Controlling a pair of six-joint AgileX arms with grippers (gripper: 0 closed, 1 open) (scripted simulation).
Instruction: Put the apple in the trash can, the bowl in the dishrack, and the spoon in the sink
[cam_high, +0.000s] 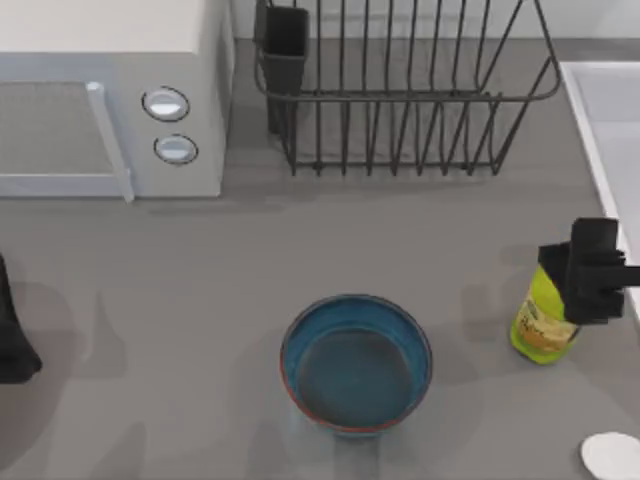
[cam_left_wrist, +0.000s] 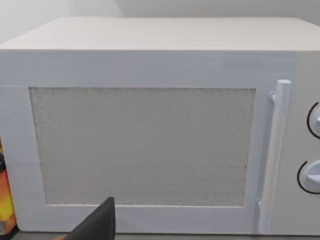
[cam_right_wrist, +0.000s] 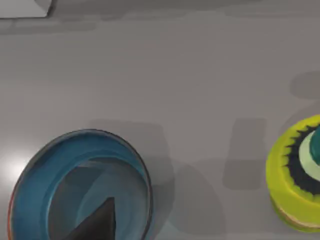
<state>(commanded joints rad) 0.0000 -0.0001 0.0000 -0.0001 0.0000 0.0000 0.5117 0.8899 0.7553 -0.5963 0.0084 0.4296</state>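
The bowl (cam_high: 356, 362) is sitting upright and empty on the table (cam_high: 200, 300), near the front edge, to the left of the right gripper (cam_high: 592, 270) and nearer the front. The dishrack (cam_high: 400, 95) is standing at the back, well apart from the bowl. The sink (cam_high: 610, 110) is lying just behind the right gripper, along the right side.

The right gripper is hanging high above the table, between the bowl and the bottle (cam_high: 545, 320) (a yellow-green item outside the task). Whether its fingers are open or closed cannot be told. The left gripper (cam_high: 12, 345) is resting at the far left edge, facing the microwave (cam_high: 110, 95); its finger state cannot be told either.

Risks, as judged:
- A descent from here is likely to come down between the bowl and the bottle.
- A low sweep to the right could clip the bottle on the way.
- A rim grasp on the bowl may slip, the wall being deep and smooth.

View differences:
- The right wrist view is showing the bottle (cam_right_wrist: 295, 175) from above and the bowl (cam_right_wrist: 80, 185) interior.
- The top view is showing the rack and a white disc (cam_high: 612, 455) at the front right.
- The left wrist view is showing the microwave (cam_left_wrist: 150, 130) door and handle.
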